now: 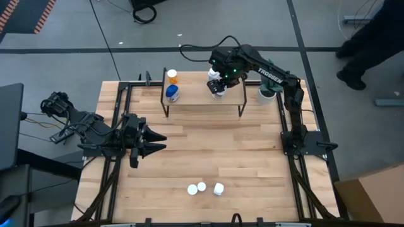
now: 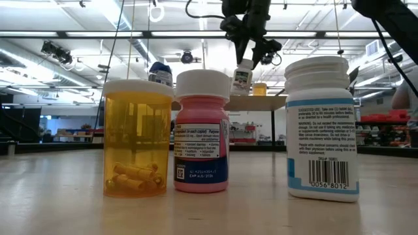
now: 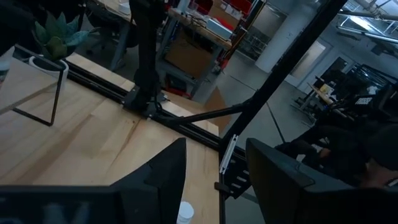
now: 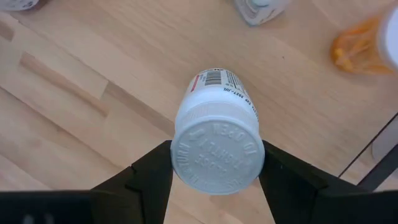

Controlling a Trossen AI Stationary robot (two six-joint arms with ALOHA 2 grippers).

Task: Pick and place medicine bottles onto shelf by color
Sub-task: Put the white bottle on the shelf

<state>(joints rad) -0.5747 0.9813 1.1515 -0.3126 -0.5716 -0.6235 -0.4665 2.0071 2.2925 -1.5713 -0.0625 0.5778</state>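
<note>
The wooden worktop [image 1: 208, 154] fills my overhead view, with the shelf [image 1: 196, 94] at its far edge already carrying an orange bottle [image 1: 172, 76] and a blue bottle [image 1: 172, 93] at its left end; I judge the sort under way but far from done. My right claw [image 1: 218, 86] hangs over the shelf's right part, clamped on a white bottle [image 4: 216, 142] by its cap; three bottles [image 1: 202, 188] wait at the near edge; my left claw [image 1: 158, 142] idles partly spread, empty.

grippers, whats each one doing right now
Left gripper: open, holding nothing, over the table's left side.
Right gripper: shut on a white bottle, above the shelf.
</note>
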